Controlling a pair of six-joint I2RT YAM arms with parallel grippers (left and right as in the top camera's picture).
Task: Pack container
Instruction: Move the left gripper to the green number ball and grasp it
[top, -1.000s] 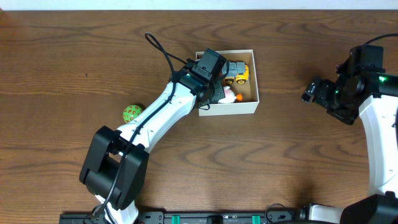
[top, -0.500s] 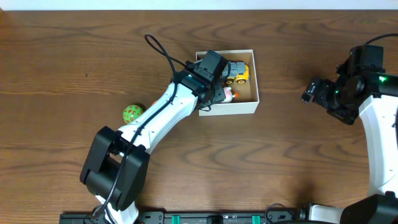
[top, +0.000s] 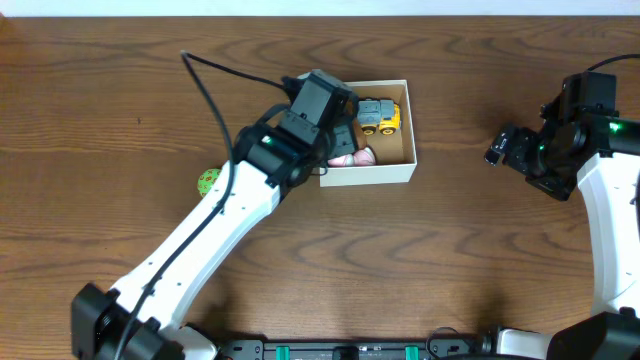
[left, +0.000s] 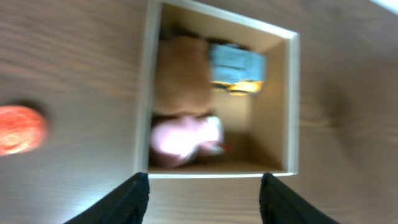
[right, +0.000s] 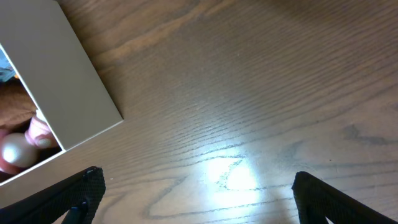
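Container (left: 291, 106) just ahead of the apparently wide-spread left hand (left: 204, 198).

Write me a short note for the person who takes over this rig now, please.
Left gripper: jaws open, empty, above the container.
Right gripper: jaws open, empty, off to the container's right.
Done: yellow truck and pink toy lie inside.
Left: green ball lies on the table, left of the container; probably pack it next.
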